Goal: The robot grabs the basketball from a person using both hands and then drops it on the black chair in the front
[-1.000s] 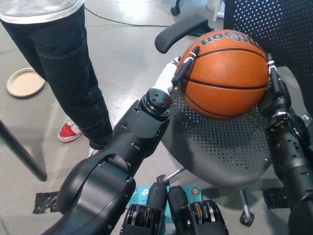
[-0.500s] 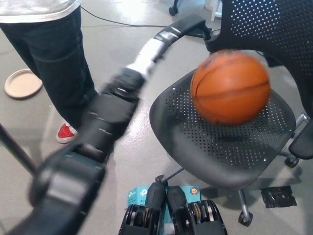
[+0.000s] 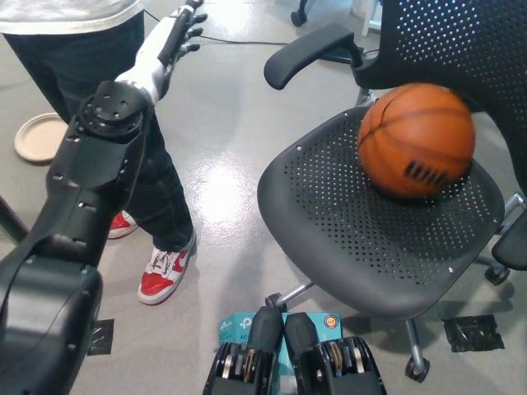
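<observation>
The basketball [image 3: 417, 141] sits on the perforated seat of the black chair [image 3: 346, 239], toward its rear right, close under the mesh backrest, and no hand touches it. We judge the drop done, so what matters now is clearance. Our left hand [image 3: 174, 34] is far off to the ball's left, up at the top of the view and raised beside the person [image 3: 99, 99] in dark jeans, its fingers spread and holding nothing. The chair's armrest [image 3: 309, 51] lies between that hand and the ball. Our right hand is out of view, so we cannot tell its state. A ball has no long axis to favour; any roll would run forward across the seat.
</observation>
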Robot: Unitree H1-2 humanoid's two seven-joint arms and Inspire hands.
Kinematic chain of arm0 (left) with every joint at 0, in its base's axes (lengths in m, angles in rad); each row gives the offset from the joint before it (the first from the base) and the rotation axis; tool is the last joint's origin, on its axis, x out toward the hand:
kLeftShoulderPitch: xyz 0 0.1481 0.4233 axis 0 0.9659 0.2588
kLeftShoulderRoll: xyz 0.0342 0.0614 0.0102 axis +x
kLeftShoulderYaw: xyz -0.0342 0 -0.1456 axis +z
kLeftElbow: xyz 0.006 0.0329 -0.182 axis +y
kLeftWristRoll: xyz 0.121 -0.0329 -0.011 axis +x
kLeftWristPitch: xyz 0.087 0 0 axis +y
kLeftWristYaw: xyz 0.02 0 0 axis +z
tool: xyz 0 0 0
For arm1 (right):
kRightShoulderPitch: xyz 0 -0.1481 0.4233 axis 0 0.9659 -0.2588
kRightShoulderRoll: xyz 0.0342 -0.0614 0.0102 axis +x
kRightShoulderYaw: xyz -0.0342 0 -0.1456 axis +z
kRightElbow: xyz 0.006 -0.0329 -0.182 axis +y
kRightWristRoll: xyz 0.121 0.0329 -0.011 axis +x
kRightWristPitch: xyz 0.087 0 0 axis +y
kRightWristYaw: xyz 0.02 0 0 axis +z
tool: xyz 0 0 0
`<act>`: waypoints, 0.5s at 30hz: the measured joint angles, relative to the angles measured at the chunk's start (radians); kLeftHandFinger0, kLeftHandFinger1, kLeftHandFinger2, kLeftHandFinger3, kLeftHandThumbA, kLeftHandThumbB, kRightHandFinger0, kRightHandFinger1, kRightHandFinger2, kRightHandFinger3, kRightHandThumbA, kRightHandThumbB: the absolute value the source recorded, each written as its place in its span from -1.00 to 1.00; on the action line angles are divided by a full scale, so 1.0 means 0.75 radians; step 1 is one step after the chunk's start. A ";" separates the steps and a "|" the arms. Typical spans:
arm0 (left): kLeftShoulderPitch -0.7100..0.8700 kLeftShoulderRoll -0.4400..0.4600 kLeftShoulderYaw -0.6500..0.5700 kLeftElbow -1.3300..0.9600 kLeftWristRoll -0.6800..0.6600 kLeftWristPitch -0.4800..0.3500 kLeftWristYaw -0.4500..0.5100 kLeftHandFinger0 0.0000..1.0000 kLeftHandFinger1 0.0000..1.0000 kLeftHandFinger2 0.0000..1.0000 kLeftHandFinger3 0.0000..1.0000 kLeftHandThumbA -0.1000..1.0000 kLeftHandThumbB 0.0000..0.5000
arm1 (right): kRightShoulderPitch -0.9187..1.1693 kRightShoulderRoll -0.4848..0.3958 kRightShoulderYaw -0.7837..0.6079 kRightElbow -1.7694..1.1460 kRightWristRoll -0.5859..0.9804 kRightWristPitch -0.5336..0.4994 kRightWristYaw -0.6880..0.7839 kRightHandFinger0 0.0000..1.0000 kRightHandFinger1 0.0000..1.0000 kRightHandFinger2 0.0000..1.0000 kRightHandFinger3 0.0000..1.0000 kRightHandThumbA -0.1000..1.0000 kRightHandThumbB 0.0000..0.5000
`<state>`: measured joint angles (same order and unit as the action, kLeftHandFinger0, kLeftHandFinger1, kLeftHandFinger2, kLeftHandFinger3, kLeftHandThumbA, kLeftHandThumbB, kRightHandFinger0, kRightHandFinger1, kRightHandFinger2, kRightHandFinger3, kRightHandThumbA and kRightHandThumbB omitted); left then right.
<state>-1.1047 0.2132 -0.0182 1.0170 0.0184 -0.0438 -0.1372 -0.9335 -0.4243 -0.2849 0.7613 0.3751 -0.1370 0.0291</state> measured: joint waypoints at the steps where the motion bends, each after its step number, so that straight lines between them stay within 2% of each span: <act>1: 0.030 0.003 0.001 -0.058 -0.003 0.006 -0.006 1.00 1.00 1.00 1.00 1.00 0.04 | 0.012 0.001 0.003 -0.034 -0.002 0.000 0.000 1.00 1.00 1.00 1.00 1.00 0.35; 4: 0.118 0.005 0.002 -0.212 -0.014 0.038 -0.030 1.00 1.00 1.00 1.00 1.00 0.04 | 0.049 0.004 0.008 -0.136 -0.012 0.002 0.001 1.00 1.00 1.00 1.00 1.00 0.35; 5: 0.138 0.005 0.002 -0.241 -0.015 0.051 -0.037 1.00 1.00 1.00 1.00 1.00 -0.18 | 0.057 0.006 0.009 -0.156 -0.015 0.003 0.001 1.00 1.00 1.00 1.00 1.00 0.28; 6: 0.155 0.005 0.001 -0.263 -0.015 0.058 -0.042 1.00 1.00 1.00 1.00 1.00 -0.13 | 0.062 0.007 0.012 -0.167 -0.017 0.007 0.001 1.00 1.00 1.00 1.00 1.00 0.21; 7: 0.201 0.004 0.001 -0.346 -0.015 0.058 -0.043 1.00 1.00 1.00 1.00 1.00 -0.06 | 0.095 0.016 0.021 -0.239 -0.022 0.015 0.000 1.00 1.00 1.00 1.00 1.00 0.26; 11: 0.377 -0.010 0.001 -0.559 -0.015 0.059 -0.045 1.00 1.00 1.00 1.00 1.00 -0.06 | 0.227 0.057 0.054 -0.452 -0.040 0.041 0.000 1.00 1.00 1.00 1.00 1.00 0.28; 13: 0.478 -0.017 0.001 -0.665 -0.015 0.060 -0.045 1.00 1.00 1.00 1.00 1.00 0.10 | 0.306 0.086 0.077 -0.553 -0.049 0.052 0.000 1.00 1.00 1.00 1.00 1.00 0.38; 15: 0.568 -0.022 0.001 -0.767 -0.016 0.059 -0.045 1.00 1.00 1.00 1.00 1.00 0.07 | 0.382 0.113 0.102 -0.635 -0.056 0.054 0.000 1.00 1.00 1.00 1.00 1.00 0.35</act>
<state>-0.6783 0.1970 -0.0174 0.4414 0.0067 0.0008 -0.1709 -0.6469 -0.3394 -0.2083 0.2847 0.3332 -0.0962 0.0293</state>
